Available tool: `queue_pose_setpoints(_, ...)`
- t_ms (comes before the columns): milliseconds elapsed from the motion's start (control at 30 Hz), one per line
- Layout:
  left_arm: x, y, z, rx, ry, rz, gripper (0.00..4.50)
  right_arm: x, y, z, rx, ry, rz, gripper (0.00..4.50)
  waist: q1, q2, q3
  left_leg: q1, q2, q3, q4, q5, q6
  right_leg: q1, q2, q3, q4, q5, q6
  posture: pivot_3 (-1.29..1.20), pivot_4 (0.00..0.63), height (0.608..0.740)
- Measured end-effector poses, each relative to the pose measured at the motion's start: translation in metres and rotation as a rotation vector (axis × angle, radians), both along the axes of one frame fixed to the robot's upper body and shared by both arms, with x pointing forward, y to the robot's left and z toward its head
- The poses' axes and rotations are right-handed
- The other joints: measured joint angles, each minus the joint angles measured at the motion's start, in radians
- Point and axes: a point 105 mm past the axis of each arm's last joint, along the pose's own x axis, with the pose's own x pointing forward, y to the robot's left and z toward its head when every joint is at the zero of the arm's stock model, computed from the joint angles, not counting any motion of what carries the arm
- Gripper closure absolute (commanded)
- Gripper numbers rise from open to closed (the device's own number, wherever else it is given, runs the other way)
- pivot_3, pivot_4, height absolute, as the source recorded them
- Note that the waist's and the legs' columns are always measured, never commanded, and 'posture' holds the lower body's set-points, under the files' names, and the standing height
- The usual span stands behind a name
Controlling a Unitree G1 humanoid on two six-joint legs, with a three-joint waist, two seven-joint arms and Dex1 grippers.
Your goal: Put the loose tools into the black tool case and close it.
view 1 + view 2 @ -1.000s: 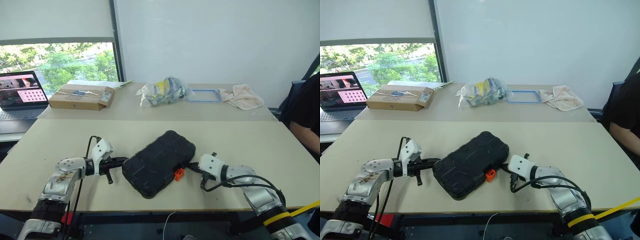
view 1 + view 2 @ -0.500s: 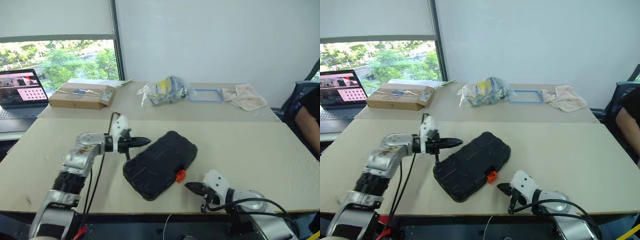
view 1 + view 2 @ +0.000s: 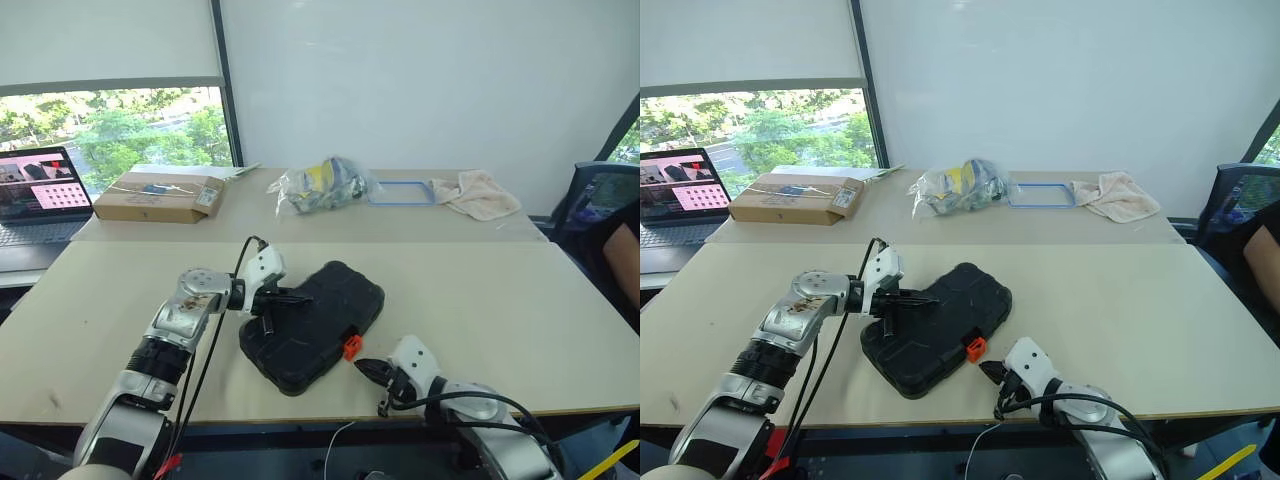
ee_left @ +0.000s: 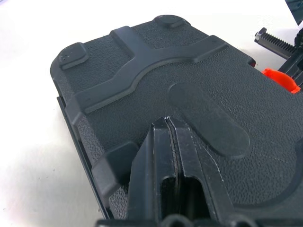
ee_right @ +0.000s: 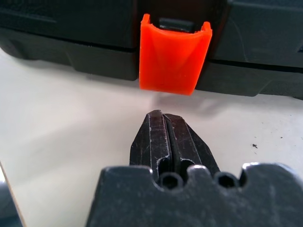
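Black textured plastic clamshell tool case [image 3: 312, 325] lies closed mid-table, lid down. Left gripper [image 3: 297, 297], fingers together, rests atop lid, likely pinning it. Right gripper [image 5: 169, 131], fingers together, aims at small orange latch [image 5: 175, 57], probably to snap it.

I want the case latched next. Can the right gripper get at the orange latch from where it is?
Probably yes. The right gripper, fingers shut, points straight at the orange latch on the black case, with bare table between them. The left gripper rests on the lid, away from the latch.
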Motion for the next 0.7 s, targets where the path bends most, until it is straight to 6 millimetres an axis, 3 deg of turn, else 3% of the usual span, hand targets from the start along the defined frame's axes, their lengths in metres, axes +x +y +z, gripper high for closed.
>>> queue_pose_setpoints(200,0.0034,0.004,-0.0047,0.015,0.017,0.022,4.5,0.0065,0.0057,-0.0048,0.079,-0.028,-0.027,4.48,-0.005,-0.012,-0.008,0.006,0.001,0.0,0.0,0.001,-0.001,0.002,0.002,0.002,0.004,-0.002,0.001,0.0,0.15,0.74)
queue_pose_setpoints(367,0.0039,0.0054,-0.0067,0.026,0.018,0.025,4.5,0.0082,0.0056,-0.0042,0.099,-0.058,-0.026,4.48,-0.004,-0.012,-0.008,0.013,0.007,0.0,-0.001,0.002,-0.002,0.006,0.005,0.003,0.005,-0.002,0.001,0.0,0.15,0.74)
queue_pose_setpoints(700,0.0035,0.0051,-0.0056,0.021,0.013,0.018,4.5,0.0039,0.0091,0.0003,0.136,-0.092,0.028,4.48,0.004,-0.01,-0.008,0.011,0.014,0.0,-0.002,0.001,-0.004,0.003,0.012,0.003,0.006,-0.005,-0.006,0.0,0.15,0.74)
